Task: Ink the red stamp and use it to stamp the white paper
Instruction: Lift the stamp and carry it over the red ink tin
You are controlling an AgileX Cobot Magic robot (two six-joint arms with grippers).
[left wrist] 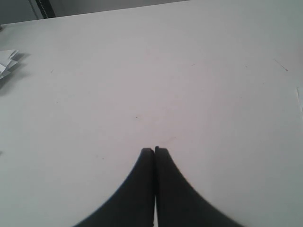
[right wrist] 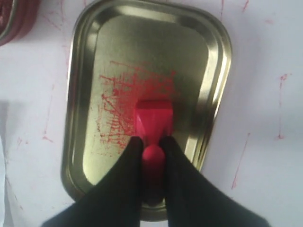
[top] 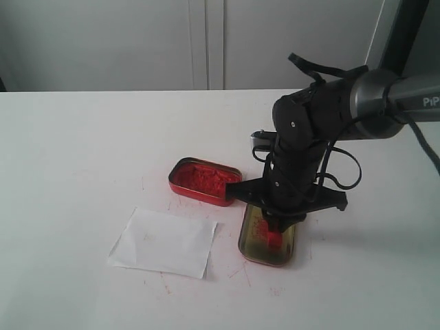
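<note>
- Stamp [right wrist: 153, 125] first: its thin handle sits pinched between the right gripper's [right wrist: 151, 142] black fingers [right wrist: 125, 179], one pressed against each side.
- Its square block rests down on the red smears inside the gold lid [right wrist: 151, 52].
- Out from there, the tin [top: 204, 180] of red paste lies just beside the lid, with the paper [top: 165, 240] near both on the table [top: 82, 137].
- The paper is bare, with no imprint, so my call is that inking and stamping are both not yet done.
- Left gripper [left wrist: 155, 150]: fingers pressed together, holding nothing, over bare table.
- Risk one: the handle is short and round, so a shallow pinch could let the stamp twist or slip on the lift.
- Risk two: a low carry could knock the lid's rim or the tin's wall and shove either across the table.
- Risk three: a tilted block would pick up ink unevenly and leave a partial print.
- Risk four: the creased paper lies loose, so a sticky block might lift it when the stamp comes away.
- The right wrist view shows the pinch and the smears plainly, while the exterior view hides the fingertips behind the arm.
- Only the exterior view shows the paper and the whole tin; the left wrist view shows neither.
</note>
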